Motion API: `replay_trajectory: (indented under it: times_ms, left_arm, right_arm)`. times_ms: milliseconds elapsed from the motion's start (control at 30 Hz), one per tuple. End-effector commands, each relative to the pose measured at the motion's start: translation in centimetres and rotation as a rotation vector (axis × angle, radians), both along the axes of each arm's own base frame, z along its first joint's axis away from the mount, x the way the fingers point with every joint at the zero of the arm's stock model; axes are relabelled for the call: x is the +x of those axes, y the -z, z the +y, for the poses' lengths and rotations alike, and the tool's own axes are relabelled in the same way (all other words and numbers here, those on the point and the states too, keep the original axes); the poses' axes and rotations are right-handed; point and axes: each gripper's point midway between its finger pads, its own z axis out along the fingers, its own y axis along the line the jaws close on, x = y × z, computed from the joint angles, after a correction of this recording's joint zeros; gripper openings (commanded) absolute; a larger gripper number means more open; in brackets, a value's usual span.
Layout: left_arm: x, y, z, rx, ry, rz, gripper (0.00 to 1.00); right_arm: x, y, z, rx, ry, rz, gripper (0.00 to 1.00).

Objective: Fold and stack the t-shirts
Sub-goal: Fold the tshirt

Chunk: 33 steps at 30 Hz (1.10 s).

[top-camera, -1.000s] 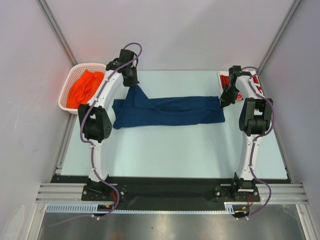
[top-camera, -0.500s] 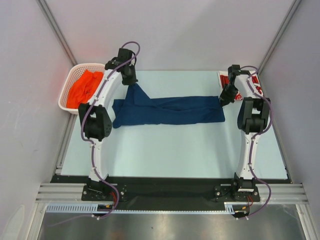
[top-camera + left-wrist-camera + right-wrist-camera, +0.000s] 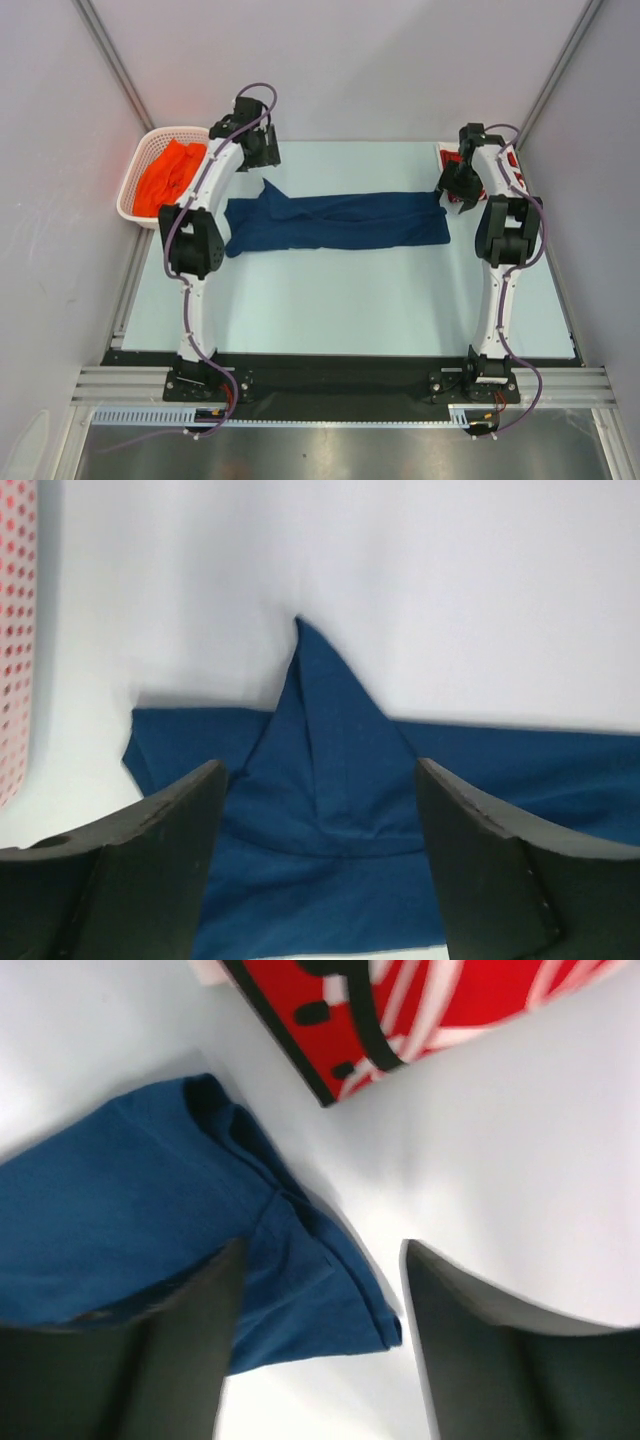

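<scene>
The dark navy t-shirt (image 3: 335, 222) lies folded into a long strip across the middle of the table. A pointed corner (image 3: 315, 695) of it sticks out toward the back at its left end. My left gripper (image 3: 263, 148) hovers open just behind that corner, and nothing sits between its fingers (image 3: 170, 830). My right gripper (image 3: 453, 186) is open above the strip's right end (image 3: 300, 1260), apart from the cloth. The red t-shirt (image 3: 420, 1005) with white script lies at the back right, partly hidden by the right arm. The orange t-shirt (image 3: 168, 172) fills the basket.
The white lattice basket (image 3: 133, 195) stands at the table's back left corner, and its wall (image 3: 14, 630) shows in the left wrist view. Grey walls close in on both sides and at the back. Bare table (image 3: 350, 300) lies in front of the navy strip.
Both grippers were shut on the navy shirt's ends and have opened and let go. The lifted left corner has dropped onto the table. The left gripper has drawn back a little.
</scene>
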Motion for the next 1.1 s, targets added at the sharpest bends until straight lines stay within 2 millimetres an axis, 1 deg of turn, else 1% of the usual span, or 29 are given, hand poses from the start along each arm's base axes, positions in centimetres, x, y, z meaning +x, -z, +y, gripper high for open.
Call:
replay_trajectory:
  times_ms: [0,33,67,100,133,167,200,233,267,300,333,400,433,467,500,533,567,633,667,700,767,867,900,933,1067]
  left_arm:
    - [-1.6,-8.5,1.7,0.005,-0.048,-0.156,0.82]
    - [-2.7,-7.5,1.8,0.002,-0.048,-0.121,0.82]
    - [-3.7,-7.8,1.8,-0.006,-0.044,-0.117,0.82]
    - [-5.2,-9.6,1.9,-0.025,-0.040,-0.140,0.80]
    - [-7.1,-7.5,1.4,-0.051,-0.015,-0.079,0.76]
    - [-8.3,-7.1,1.3,-0.070,-0.008,-0.066,0.75]
    - [-9.5,-6.8,1.0,-0.097,0.008,-0.056,0.74]
    - [-12.1,-5.9,0.6,-0.148,0.032,-0.041,0.74]
    - [-14.9,-4.5,1.1,-0.162,0.020,-0.009,0.75]
    - [-14.7,-4.7,0.8,-0.187,0.034,-0.015,0.75]
    - [-17.2,-2.8,1.4,-0.207,0.022,0.032,0.75]
    - [-18.8,-1.4,2.2,-0.228,-0.007,0.056,0.74]
    - [-20.2,0.1,3.1,-0.247,-0.043,0.091,0.74]
    - [-20.4,0.4,3.0,-0.288,-0.043,0.090,0.74]
    - [-20.6,0.9,3.1,-0.319,-0.051,0.090,0.73]
    - [-21.2,2.3,3.8,-0.350,-0.092,0.113,0.73]
    - [-21.2,2.7,4.1,-0.368,-0.106,0.113,0.73]
    - [-21.0,3.5,4.3,-0.390,-0.119,0.123,0.75]
    - [-20.7,3.8,5.5,-0.402,-0.156,0.123,0.75]
    - [-20.4,4.4,5.6,-0.416,-0.158,0.128,0.78]
    - [-20.1,5.3,6.2,-0.416,-0.178,0.135,0.79]
    - [-19.4,6.6,6.6,-0.430,-0.195,0.149,0.80]
    - [-19.3,7.4,6.5,-0.434,-0.200,0.169,0.79]
    - [-19.1,7.6,6.5,-0.445,-0.205,0.170,0.79]
    - [-19.1,9.1,6.8,-0.440,-0.237,0.217,0.78]
  right_arm:
    - [-1.6,-4.5,-2.1,-0.094,0.026,-0.034,0.74]
    - [-2.1,-5.1,-2.3,-0.102,0.027,-0.041,0.75]
    - [-2.8,-6.6,-2.7,-0.094,0.037,-0.070,0.76]
    - [-4.0,-5.8,-2.8,-0.080,0.039,-0.053,0.76]
    - [-4.8,-5.4,-2.5,-0.042,0.039,-0.047,0.76]
    - [-5.3,-5.4,-2.4,-0.017,0.042,-0.054,0.76]
    - [-6.6,-4.9,-2.5,-0.001,0.052,-0.058,0.76]
    - [-7.0,-4.7,-1.2,0.073,0.042,-0.067,0.76]
    - [-7.9,-4.2,-0.7,0.104,0.046,-0.074,0.76]
    - [-8.3,-3.9,-0.1,0.137,0.037,-0.077,0.76]
    - [-8.6,-3.9,1.0,0.199,0.032,-0.085,0.76]
    - [-8.8,-3.8,1.8,0.239,0.027,-0.120,0.77]
    - [-9.7,-2.9,2.5,0.281,0.022,-0.096,0.77]
    - [-10.0,-2.6,3.0,0.305,0.028,-0.094,0.77]
    - [-9.8,-2.8,3.1,0.320,0.026,-0.117,0.77]
    - [-10.6,-2.0,3.4,0.338,0.029,-0.098,0.77]
    - [-10.7,-1.9,3.5,0.345,0.037,-0.100,0.77]
    - [-10.9,-1.3,3.5,0.362,0.038,-0.100,0.78]
    - [-11.1,-0.9,3.5,0.367,0.041,-0.090,0.78]
    - [-11.3,-0.7,3.5,0.372,0.043,-0.084,0.78]
    - [-11.5,-0.3,3.2,0.373,0.050,-0.078,0.78]
    - [-11.6,0.3,2.7,0.366,0.053,-0.071,0.78]
    - [-11.6,0.3,2.7,0.366,0.047,-0.070,0.78]
    - [-11.7,0.5,2.7,0.365,0.049,-0.066,0.78]
    - [-11.8,1.2,2.7,0.375,0.056,-0.052,0.77]
